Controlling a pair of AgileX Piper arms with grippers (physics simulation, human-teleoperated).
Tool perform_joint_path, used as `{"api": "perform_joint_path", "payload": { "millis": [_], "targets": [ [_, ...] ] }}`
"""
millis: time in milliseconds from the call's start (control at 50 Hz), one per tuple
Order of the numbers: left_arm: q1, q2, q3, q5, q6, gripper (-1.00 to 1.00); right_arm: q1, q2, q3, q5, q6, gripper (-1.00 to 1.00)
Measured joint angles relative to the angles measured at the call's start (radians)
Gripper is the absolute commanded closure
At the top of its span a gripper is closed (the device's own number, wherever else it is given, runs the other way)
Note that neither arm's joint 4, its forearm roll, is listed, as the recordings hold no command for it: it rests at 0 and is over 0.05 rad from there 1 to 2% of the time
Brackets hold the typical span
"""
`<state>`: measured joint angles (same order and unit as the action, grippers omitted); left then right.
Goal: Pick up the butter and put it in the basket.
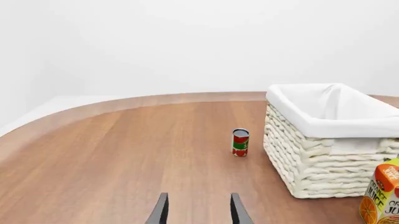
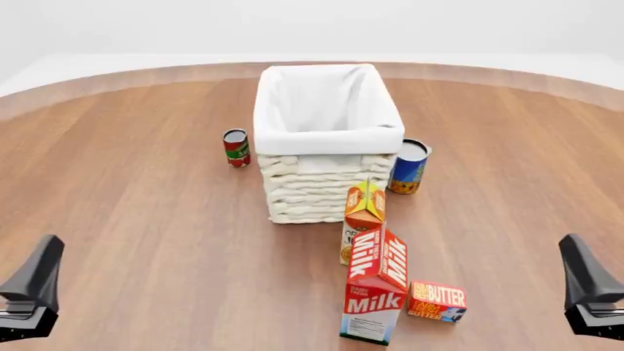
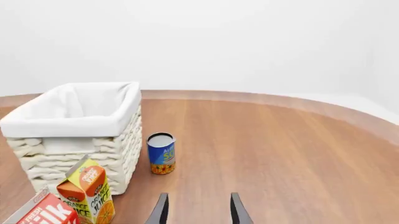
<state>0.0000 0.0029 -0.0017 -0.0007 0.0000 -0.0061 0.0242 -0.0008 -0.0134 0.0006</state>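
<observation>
The butter (image 2: 437, 301) is a small flat red-orange box lying on the table near the front, just right of the milk carton (image 2: 375, 289). The cream wicker basket (image 2: 322, 186) with its white liner stands in the middle of the table, behind the butter. My left gripper (image 1: 198, 210) is open with nothing between its fingers, low at the front left, far from the butter. My right gripper (image 3: 198, 210) is open too, at the front right, and the butter is out of its view. Neither wrist view shows the butter.
An orange juice carton (image 2: 363, 216) stands between the milk carton and the basket. A red can (image 2: 236, 148) sits left of the basket, a blue can (image 2: 408, 167) right of it. The round table's far edge (image 2: 312, 67) curves behind.
</observation>
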Motion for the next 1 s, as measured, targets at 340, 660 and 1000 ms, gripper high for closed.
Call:
{"api": "perform_joint_path", "payload": {
  "millis": [340,660,1000],
  "targets": [
    [0.0,0.004,-0.002,-0.001,0.0,-1.0,0.03,0.005,-0.001,0.016,0.036,-1.0],
    [0.0,0.004,-0.003,-0.001,0.0,-1.0,0.093,0.064,-0.041,0.039,0.054,-1.0],
    [0.0,0.005,-0.003,-0.001,0.0,-1.0,0.102,0.129,-0.129,0.101,-0.038,-1.0]
  ]
}}
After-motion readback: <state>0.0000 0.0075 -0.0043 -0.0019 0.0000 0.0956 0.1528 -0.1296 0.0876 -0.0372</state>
